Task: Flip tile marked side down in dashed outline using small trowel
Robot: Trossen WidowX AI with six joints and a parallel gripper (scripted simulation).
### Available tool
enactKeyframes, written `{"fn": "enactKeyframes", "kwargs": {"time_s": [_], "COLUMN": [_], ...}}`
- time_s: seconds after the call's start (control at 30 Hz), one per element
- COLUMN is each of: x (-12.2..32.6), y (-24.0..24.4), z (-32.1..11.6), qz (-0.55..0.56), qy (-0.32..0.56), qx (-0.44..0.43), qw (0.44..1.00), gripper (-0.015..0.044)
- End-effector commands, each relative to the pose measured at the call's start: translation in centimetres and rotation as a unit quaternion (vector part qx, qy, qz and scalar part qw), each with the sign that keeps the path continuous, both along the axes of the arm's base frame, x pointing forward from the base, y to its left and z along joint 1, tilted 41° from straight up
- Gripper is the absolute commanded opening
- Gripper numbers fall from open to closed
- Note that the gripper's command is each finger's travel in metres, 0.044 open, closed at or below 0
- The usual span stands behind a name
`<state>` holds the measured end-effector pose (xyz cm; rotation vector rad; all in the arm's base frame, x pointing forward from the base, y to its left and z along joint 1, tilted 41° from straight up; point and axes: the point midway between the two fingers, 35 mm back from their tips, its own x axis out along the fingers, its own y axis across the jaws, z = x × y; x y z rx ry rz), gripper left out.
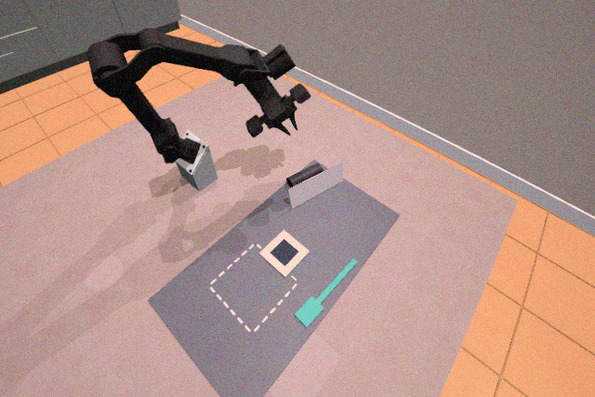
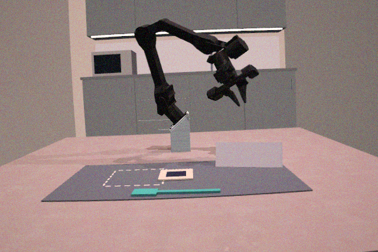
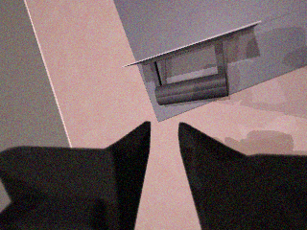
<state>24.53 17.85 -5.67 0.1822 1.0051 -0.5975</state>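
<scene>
My gripper [image 1: 293, 132] [image 2: 241, 104] [image 3: 164, 127] is partly open and empty, high above the table near the mat's back corner. A pale tile [image 1: 284, 252] [image 2: 175, 174] lies flat, its dark square mark facing up, overlapping one corner of the dashed outline [image 1: 211, 284] [image 2: 104, 185]. A teal tool [image 1: 309, 311] [image 2: 144, 192] with a square blade and long thin handle lies flat near the mat's edge. A pale plate [image 1: 314, 187] [image 2: 248, 154] stands upright on the mat, with a dark cylindrical handle [image 1: 305, 175] [image 3: 192, 89] on brackets behind it. Which tool is the trowel is not certain.
The grey-blue mat [image 1: 191, 315] [image 2: 76, 188] [image 3: 173, 29] lies on the pinkish table [image 1: 408, 297] [image 2: 189, 225]. The arm's pale base [image 1: 202, 173] [image 2: 180, 139] stands behind the mat. A wall and cabinets stand beyond the table.
</scene>
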Motion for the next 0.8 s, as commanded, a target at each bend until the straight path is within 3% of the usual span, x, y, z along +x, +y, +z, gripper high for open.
{"fn": "enactKeyframes", "kwargs": {"time_s": [0.0,0.37,0.77], "x": [0.3,0.7,0.6], "y": [-0.7,-3.8,-7.1], "z": [-0.3,-1.5,-2.6], "qz": [-0.053,-0.236,-0.424], "qy": [-0.006,-0.036,-0.084], "qx": [0.010,0.024,0.023], "qw": [0.998,0.971,0.902], "gripper": [0.0100,0.0100,0.0100]}}
